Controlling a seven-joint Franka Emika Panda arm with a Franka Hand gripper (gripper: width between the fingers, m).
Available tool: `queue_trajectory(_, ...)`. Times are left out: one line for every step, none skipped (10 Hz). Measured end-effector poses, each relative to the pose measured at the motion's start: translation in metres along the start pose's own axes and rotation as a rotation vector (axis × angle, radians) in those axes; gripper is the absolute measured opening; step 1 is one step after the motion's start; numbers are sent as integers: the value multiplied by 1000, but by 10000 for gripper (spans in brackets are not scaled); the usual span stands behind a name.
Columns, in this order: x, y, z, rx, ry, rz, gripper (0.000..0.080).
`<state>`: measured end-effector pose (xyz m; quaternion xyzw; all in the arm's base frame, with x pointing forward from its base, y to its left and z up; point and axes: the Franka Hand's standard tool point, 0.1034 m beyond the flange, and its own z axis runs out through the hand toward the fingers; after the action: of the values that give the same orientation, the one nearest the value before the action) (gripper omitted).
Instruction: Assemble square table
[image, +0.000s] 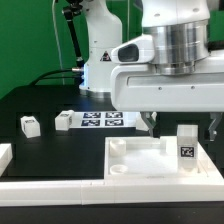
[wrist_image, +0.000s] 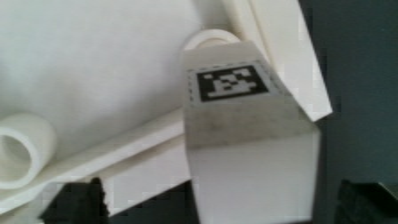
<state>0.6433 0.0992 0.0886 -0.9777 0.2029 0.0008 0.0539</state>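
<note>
we see the square table, white with raised rim and round corner sockets, at lower right of the exterior view on the black tabletop. a tagged leg stands upright on it, between the wide-apart fingers of the hand.

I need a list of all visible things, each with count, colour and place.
Square white plastic tabletop: one, white, front of the black table.
Small white tagged block legs: four, white; one upright on the tabletop, two loose toward the exterior view's left, one partly hidden behind the left finger.
Marker board: one, white with black tags, behind the tabletop.
Long white border rails: two seen, white, table edges.
Robot arm: one, white.
Fingers: two, dark, open, either side of the upright leg.
</note>
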Motion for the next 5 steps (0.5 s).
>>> queue_trajectory(-4,-1,7,-4,-10,-3,649)
queue_trajectory(-5,1,11,-8,-16,0,649)
queue_trajectory(-4,1,11,-9,-14,32,649)
queue_trajectory(-4,2,11,-10,-14,31,525)
queue_trajectory(-4,2,11,-10,-14,36,525)
